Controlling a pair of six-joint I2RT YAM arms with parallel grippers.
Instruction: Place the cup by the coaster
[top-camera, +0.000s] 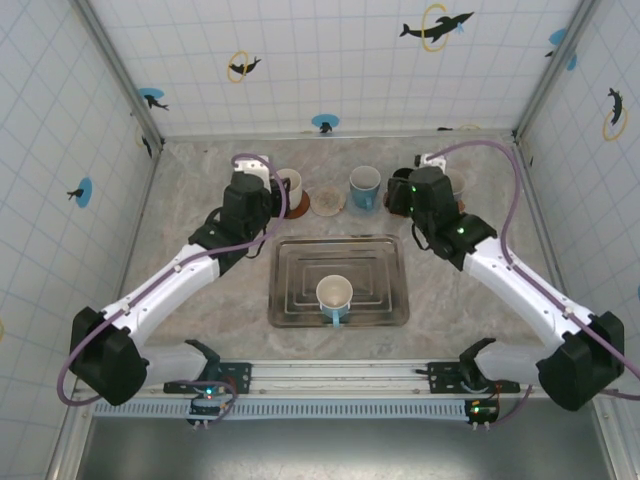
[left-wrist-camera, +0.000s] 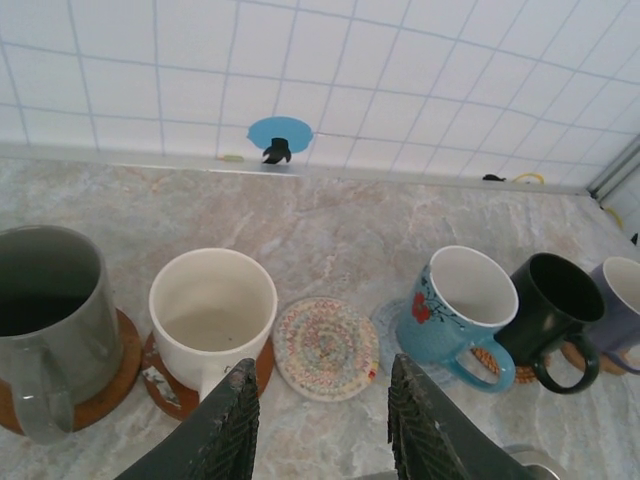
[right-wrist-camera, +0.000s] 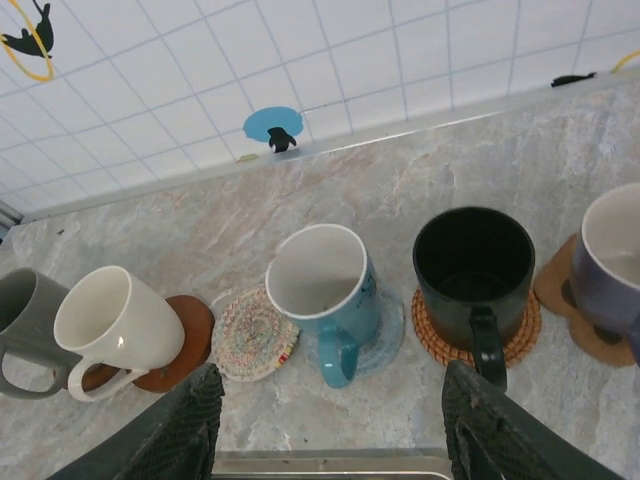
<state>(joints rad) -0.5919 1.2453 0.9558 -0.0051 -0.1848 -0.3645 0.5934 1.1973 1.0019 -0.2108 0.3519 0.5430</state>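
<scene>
A cream cup with a blue handle stands upright in the metal tray at the table's middle, clear of both grippers. The empty multicoloured woven coaster lies at the back between a white mug and a blue floral mug. My left gripper hangs open just in front of that coaster, nothing between its fingers. My right gripper stands part open in front of the blue mug, which rests on a pale blue coaster.
The back row also holds a grey mug, a black mug and a purple mug, each on its own coaster. The tiled back wall is close behind. The tray's far rim lies just under the right gripper.
</scene>
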